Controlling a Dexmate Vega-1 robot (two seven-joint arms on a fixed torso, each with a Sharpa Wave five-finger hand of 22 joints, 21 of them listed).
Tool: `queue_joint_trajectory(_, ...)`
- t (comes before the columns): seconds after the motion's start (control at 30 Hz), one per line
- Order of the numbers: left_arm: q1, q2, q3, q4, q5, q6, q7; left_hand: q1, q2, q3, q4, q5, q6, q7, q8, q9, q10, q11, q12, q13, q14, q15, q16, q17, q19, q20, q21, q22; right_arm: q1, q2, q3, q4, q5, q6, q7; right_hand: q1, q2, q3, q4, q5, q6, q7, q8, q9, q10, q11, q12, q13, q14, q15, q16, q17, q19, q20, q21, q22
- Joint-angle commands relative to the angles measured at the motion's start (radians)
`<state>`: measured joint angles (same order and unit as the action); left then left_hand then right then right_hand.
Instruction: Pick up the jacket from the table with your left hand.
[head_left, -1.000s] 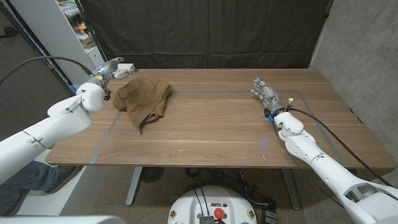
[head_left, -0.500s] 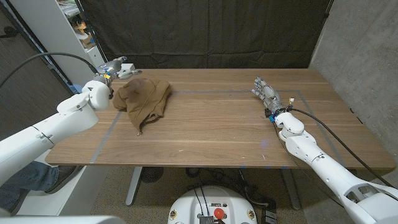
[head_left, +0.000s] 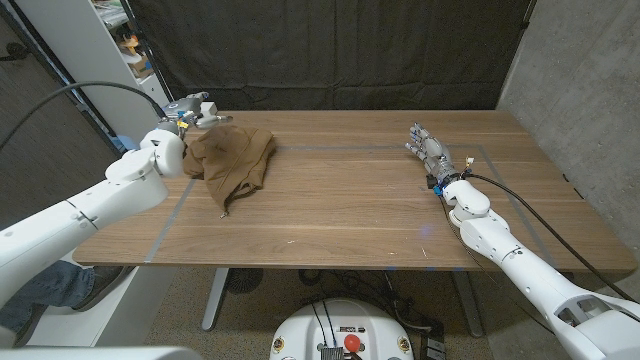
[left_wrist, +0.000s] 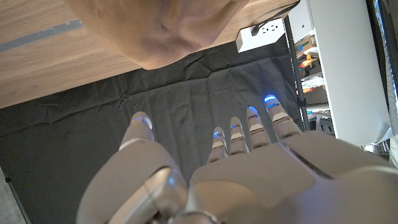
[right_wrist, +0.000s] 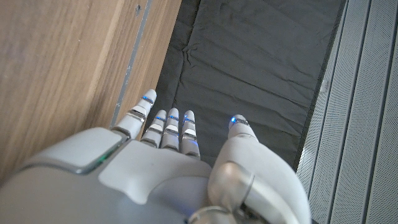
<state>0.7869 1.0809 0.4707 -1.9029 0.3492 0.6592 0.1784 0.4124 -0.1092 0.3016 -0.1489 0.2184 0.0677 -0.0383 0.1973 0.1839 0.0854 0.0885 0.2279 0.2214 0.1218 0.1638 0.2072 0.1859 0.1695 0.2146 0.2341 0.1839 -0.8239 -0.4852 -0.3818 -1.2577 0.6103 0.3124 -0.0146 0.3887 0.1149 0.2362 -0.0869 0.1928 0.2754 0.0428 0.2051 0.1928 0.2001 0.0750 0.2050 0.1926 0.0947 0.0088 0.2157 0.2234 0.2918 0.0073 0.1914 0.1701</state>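
Jacket (head_left: 232, 157) lies crumpled on the table (head_left: 360, 200), twd the far left corner, nothing lifting it yet. Left hand (head_left: 197, 108) sits just beside jacket's far-left edge, prob. lining up for a grab from that side. Left wrist view: left hand (left_wrist: 249, 168) has fingers (left_wrist: 253, 127) straight & spread, holding nothing, jacket (left_wrist: 155, 25) beyond the tips w/ a gap — so no contact yet. Right hand (head_left: 424, 147) is well apart from the jacket, over at the table's right side, fingers stretched out w/ nothing in them; looks parked, not part of this job. Next: prob. close in on the fabric, then grip.
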Motion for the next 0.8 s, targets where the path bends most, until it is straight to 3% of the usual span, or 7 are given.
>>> queue_joint_trajectory(0.03, -0.050, -0.030, 0.057, 0.046, 0.056, -0.002, -0.031, -0.004, -0.014, -0.009, 0.007, 0.009, 0.051, -0.008, 0.018, 0.004, 0.027, -0.022, 0.016, -0.001, 0.014, 0.003, 0.002, 0.001, 0.031, 0.005, 0.011, 0.005, 0.002, 0.004, -0.003, 0.011, 0.001, 0.000, 0.003, -0.001, 0.009, -0.005, 0.000, 0.000, 0.009, -0.001, 0.005, 0.003, 0.010, -0.001, 0.002, 0.006, 0.011, 0.002, 0.007, 0.000, 0.001, 0.001, -0.001, 0.001)
queue_joint_trajectory(0.27, -0.073, -0.047, 0.080, 0.078, 0.074, -0.007, -0.052, -0.004, -0.016, -0.016, 0.011, 0.014, 0.118, -0.012, 0.035, 0.003, 0.054, -0.022, 0.023, -0.006, 0.028, 0.000, 0.002, 0.000, 0.058, 0.005, 0.012, 0.004, 0.002, 0.003, -0.003, 0.012, 0.000, -0.003, 0.001, -0.001, 0.009, -0.006, 0.000, 0.000, 0.010, -0.001, 0.004, 0.003, 0.011, -0.002, 0.002, 0.006, 0.010, 0.002, 0.007, 0.000, -0.001, 0.003, -0.002, 0.001)
queue_joint_trajectory(0.8, -0.091, -0.086, 0.116, 0.139, 0.099, -0.019, -0.059, -0.003, -0.016, -0.019, 0.012, 0.017, 0.114, 0.007, 0.027, 0.002, 0.048, -0.019, 0.018, -0.007, 0.030, 0.000, 0.000, -0.001, 0.069, 0.005, 0.010, 0.003, 0.011, 0.015, -0.010, 0.021, -0.006, 0.002, 0.000, -0.002, 0.009, -0.007, -0.001, 0.000, 0.011, -0.004, 0.003, 0.003, 0.012, -0.002, 0.002, 0.006, 0.012, 0.003, 0.007, 0.000, -0.002, 0.004, -0.001, 0.001)
